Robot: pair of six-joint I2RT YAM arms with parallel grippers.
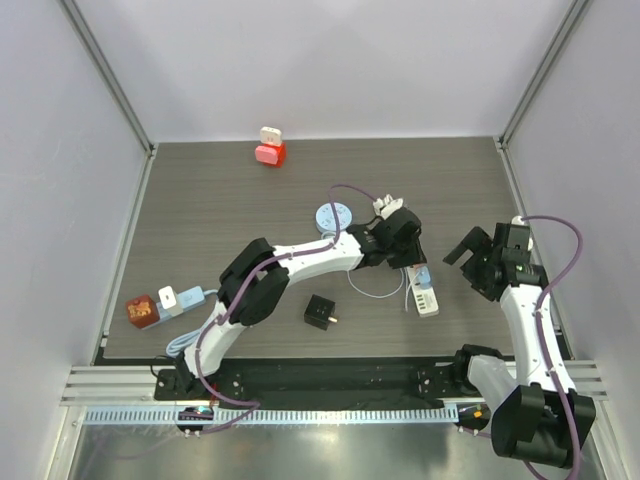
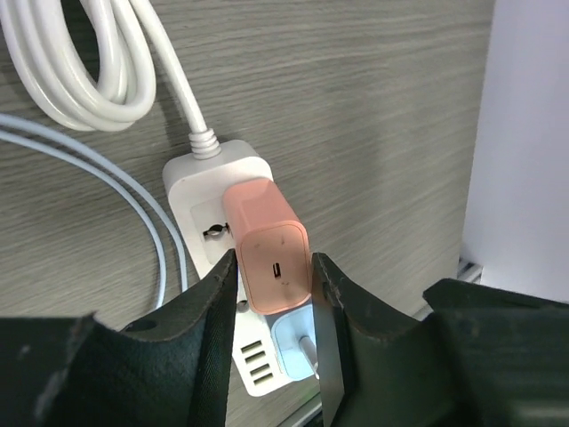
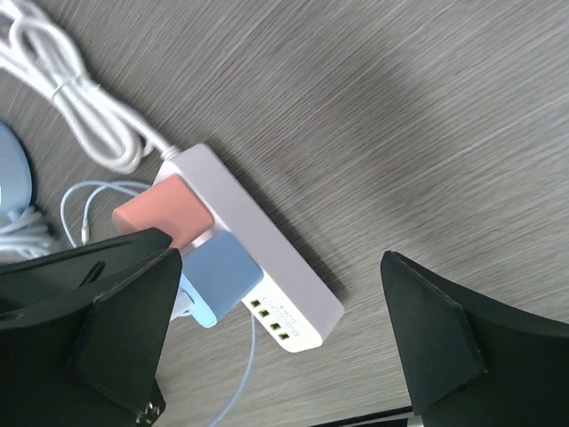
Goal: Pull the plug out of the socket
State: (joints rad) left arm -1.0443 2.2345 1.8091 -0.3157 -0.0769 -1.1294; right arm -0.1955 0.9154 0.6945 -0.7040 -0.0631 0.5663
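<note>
A white power strip (image 2: pixel 200 182) lies on the dark wood table, right of centre in the top view (image 1: pixel 428 302). A pink plug (image 2: pixel 267 240) and a light blue plug (image 2: pixel 298 342) with a white cable sit in it side by side. My left gripper (image 2: pixel 274 267) is shut on the pink plug, one finger against each side. My right gripper (image 3: pixel 280 258) is wide open and empty above the strip (image 3: pixel 267 245), to its right in the top view (image 1: pixel 468 250). The right wrist view shows the pink plug (image 3: pixel 160 212) and the blue plug (image 3: pixel 218 276).
A coiled white cable (image 2: pixel 89 62) lies behind the strip. A black cube charger (image 1: pixel 320 312) is in front of the left arm. A second strip with plugs (image 1: pixel 165 300) is at the left edge. A red and white adapter (image 1: pixel 270 150) stands at the back. A round blue item (image 1: pixel 333 215) lies mid-table.
</note>
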